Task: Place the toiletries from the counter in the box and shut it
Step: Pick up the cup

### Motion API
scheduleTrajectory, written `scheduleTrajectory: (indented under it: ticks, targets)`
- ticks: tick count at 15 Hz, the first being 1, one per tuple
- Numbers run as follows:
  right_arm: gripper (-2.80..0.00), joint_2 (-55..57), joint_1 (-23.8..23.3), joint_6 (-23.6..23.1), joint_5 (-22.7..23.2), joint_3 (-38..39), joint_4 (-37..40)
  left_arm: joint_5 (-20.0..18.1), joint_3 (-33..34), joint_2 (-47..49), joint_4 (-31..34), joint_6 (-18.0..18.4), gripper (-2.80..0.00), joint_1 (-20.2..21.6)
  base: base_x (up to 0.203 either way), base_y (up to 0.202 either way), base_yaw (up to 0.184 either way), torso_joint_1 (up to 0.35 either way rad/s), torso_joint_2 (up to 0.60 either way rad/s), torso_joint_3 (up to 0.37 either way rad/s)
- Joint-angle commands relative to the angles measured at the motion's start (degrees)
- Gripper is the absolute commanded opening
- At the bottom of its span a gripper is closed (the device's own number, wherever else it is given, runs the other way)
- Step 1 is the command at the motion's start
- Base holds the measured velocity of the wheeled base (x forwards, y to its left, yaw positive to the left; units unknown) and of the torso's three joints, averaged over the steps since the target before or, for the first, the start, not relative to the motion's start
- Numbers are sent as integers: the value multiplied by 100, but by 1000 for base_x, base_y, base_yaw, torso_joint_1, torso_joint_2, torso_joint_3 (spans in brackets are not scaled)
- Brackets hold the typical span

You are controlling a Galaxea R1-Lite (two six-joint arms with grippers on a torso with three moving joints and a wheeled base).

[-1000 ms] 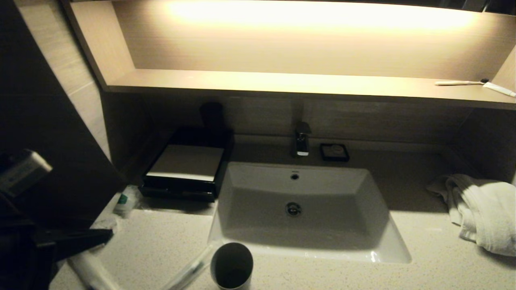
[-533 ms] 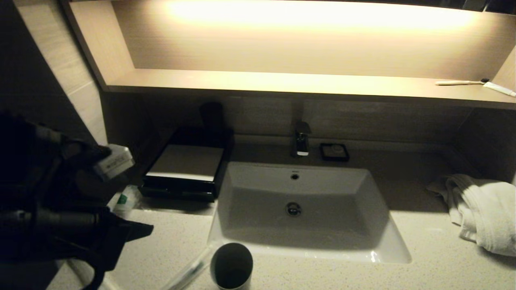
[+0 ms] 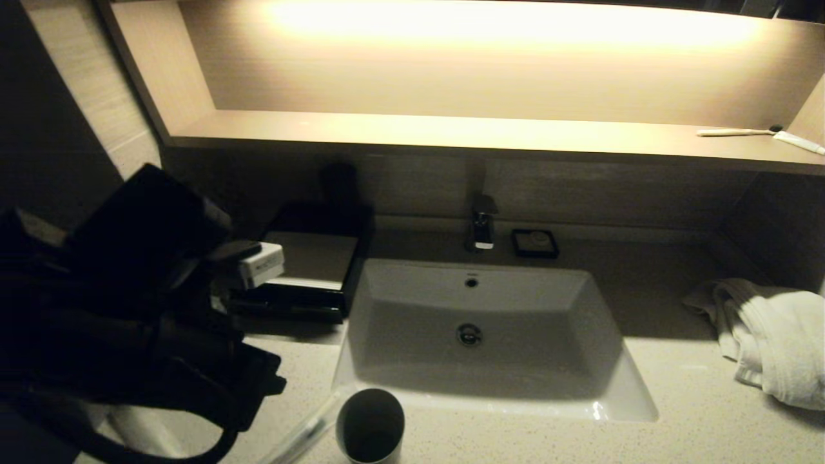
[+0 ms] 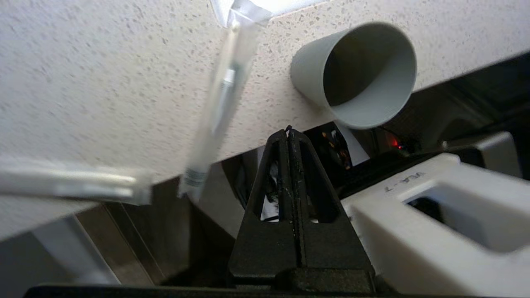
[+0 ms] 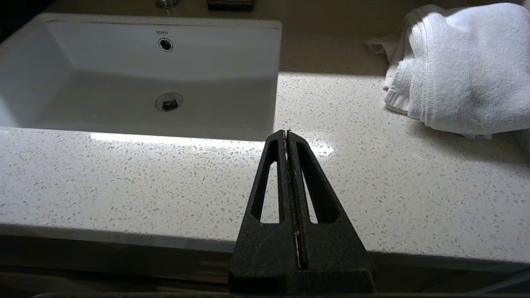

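The long clear-wrapped toothbrush lies flat on the pale speckled stone surface, its long axis running from beside the grey round cup toward the white sink. One more clear-wrapped packet is cut off at the edge. The glossy black box is half hidden by the left arm. The left gripper has its jaws clenched on nothing; so does the right gripper, above the front edge.

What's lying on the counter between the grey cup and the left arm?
A long clear-wrapped toothbrush lies on the speckled counter, just left of the round grey cup, seen in the head view.
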Motion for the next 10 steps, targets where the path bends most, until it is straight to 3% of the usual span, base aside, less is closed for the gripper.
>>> scheduleTrajectory:
  ticks: [1, 10]
  targets:
    - [-280, 0, 0, 1, 2, 0, 1, 225, -188, 425, 84, -375, -280, -323, 0, 0, 0, 0, 0, 0]
    - [-280, 0, 0, 1, 2, 0, 1, 446, -598, 1099, 239, -829, -280, -694, 0, 0, 0, 0, 0, 0]
